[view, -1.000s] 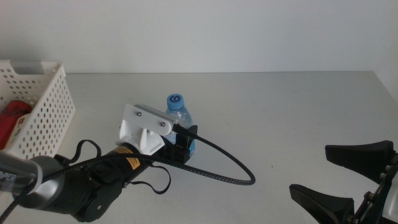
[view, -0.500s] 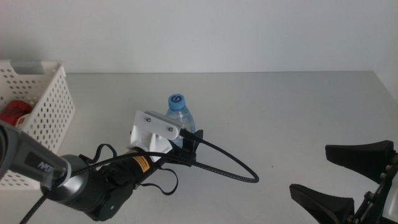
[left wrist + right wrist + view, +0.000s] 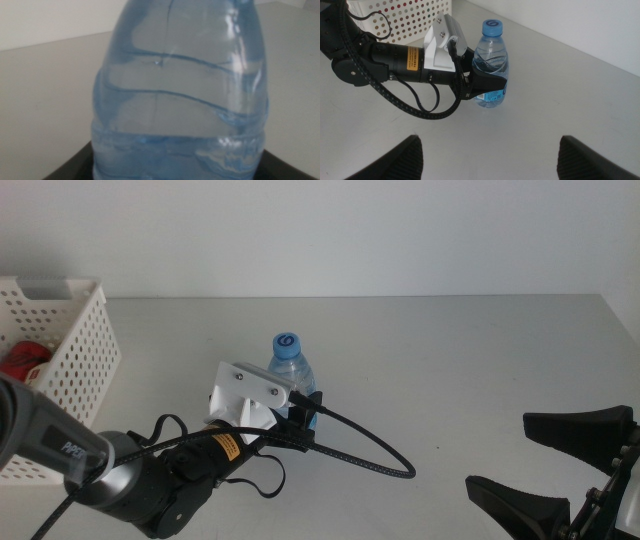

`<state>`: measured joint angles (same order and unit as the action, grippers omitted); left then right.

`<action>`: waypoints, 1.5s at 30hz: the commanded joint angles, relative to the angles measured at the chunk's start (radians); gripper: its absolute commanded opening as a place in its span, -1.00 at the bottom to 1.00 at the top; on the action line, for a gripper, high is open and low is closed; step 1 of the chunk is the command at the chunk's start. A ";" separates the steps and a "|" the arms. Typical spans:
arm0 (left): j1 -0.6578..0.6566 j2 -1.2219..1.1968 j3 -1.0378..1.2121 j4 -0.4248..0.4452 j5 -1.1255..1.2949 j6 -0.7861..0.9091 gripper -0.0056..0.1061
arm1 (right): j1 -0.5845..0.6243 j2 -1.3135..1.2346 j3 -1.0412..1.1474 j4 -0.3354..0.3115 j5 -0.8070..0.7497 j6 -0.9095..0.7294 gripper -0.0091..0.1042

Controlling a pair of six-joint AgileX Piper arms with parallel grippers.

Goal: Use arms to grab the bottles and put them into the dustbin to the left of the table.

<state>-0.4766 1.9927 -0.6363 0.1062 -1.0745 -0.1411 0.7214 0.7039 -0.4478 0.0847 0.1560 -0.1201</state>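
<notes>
From the middle view I see the left arm [image 3: 150, 485] coming in from about 8 o'clock, its white bracket [image 3: 250, 395] tipped up just in front of the blue-capped water bottle [image 3: 287, 360]. The bottle stands upright a little left of the table's [image 3: 450, 350] centre. The left gripper [image 3: 305, 415] sits low at the bottle's base, dark jaws either side of it. At 9 o'clock the white perforated dustbin [image 3: 70, 365] rests at the table's left edge, and something red [image 3: 22, 362] lies inside it; I think it is the soda can, though the wall hides most of it. The right gripper [image 3: 560, 470] waits at 4 o'clock, its two dark jaws spread wide with nothing between them.

From the left wrist view the water bottle [image 3: 180, 95] fills nearly the whole picture, clear ribbed plastic with a blue tint. Only slivers of dark jaw show at the bottom corners, pressed up against the bottle's sides.

From the right wrist view I get the best look: the left gripper [image 3: 490, 82] is closed around the bottle's [image 3: 491, 55] lower half, a jaw wrapping across the blue label [image 3: 492, 96], and the bottle's base is still on the table [image 3: 570, 85]. The dustbin [image 3: 400, 15] stands behind the left arm [image 3: 375, 57]. My own right jaws stand well apart, empty.
</notes>
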 commanded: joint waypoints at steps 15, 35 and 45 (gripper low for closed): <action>0.006 -0.625 -0.156 -0.011 0.950 0.011 -0.93 | -0.003 -0.002 -0.023 -0.012 -0.071 -0.002 0.58; 0.414 -0.561 -0.948 -0.015 2.235 0.313 -0.93 | -0.003 -0.002 -0.023 -0.012 -0.071 -0.002 0.58; 0.671 -0.434 -0.996 -0.026 2.299 0.452 -0.93 | -0.003 -0.002 -0.023 -0.012 -0.071 -0.002 0.58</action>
<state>0.1725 1.5829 -1.5893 0.0829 1.2620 0.2904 0.7214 0.7039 -0.4478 0.0847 0.1560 -0.1201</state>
